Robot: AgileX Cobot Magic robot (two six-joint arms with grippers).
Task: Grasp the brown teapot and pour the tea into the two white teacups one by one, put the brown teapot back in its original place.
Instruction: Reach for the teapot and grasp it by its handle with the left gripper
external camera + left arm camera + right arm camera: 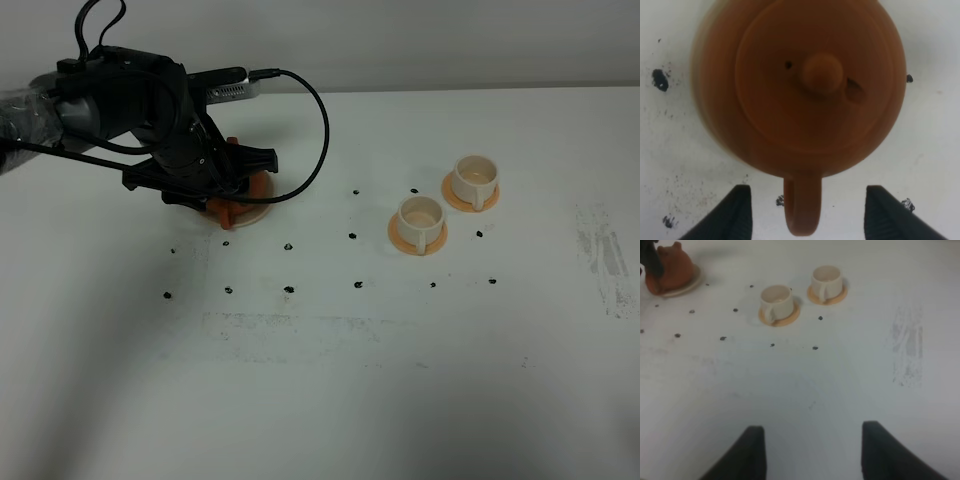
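Note:
The brown teapot [805,85] sits on its cream saucer [262,189] at the left of the table. In the high view the left arm covers most of it, and only an orange part [224,211] shows. My left gripper [807,215] is open, with the teapot's loop handle [802,205] between its two black fingers, apart from both. Two white teacups [421,217] [475,177] stand on orange saucers at the right, cream inside; no tea shows. My right gripper [812,450] is open and empty over bare table, far from the cups [776,301] [826,280] and the teapot [671,267].
The white table [320,400] carries small black marks around the teapot and cups, and a grey smudge [605,260] at the right. A black cable [322,120] loops from the left arm above the table.

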